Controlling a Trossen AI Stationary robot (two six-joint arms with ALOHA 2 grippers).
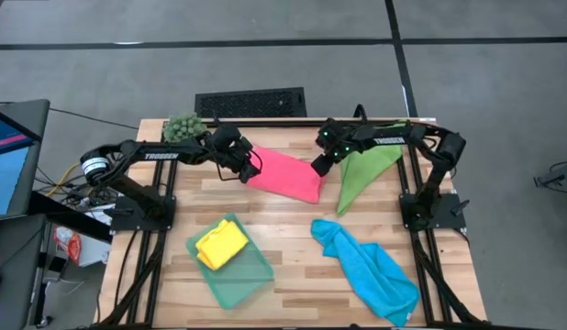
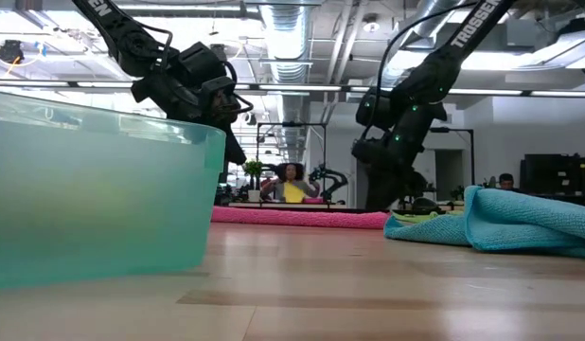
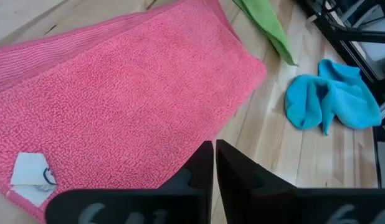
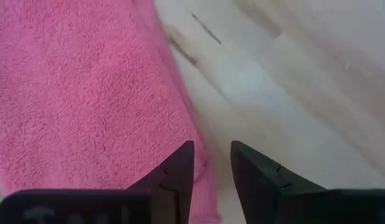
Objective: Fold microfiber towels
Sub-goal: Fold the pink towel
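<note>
The pink towel [image 1: 285, 174] lies folded and flat at the table's far middle, with a white tag [image 3: 29, 171] on it. My left gripper [image 1: 252, 169] hovers shut above its left end [image 3: 212, 149]. My right gripper [image 1: 317, 167] is open, low at the towel's right edge [image 4: 211, 155]. The green towel [image 1: 364, 170] lies flat to the right of it. The blue towel [image 1: 371, 270] lies crumpled at the near right. The yellow towel [image 1: 221, 245] lies folded in the teal tray [image 1: 251, 280]. My right gripper stands with one fingertip [image 4: 183, 158] over the pink towel's right edge [image 4: 194, 140] and the other over bare wood. The fingers slant down from the table's right. Whether they touch the cloth I cannot tell.
A spiky green plant ball [image 1: 183, 126] sits at the far left corner. The teal tray's wall [image 2: 94, 189] fills the low view's left. Bare wood lies between the pink towel and the near edge. People sit in the room beyond the table [image 2: 291, 185].
</note>
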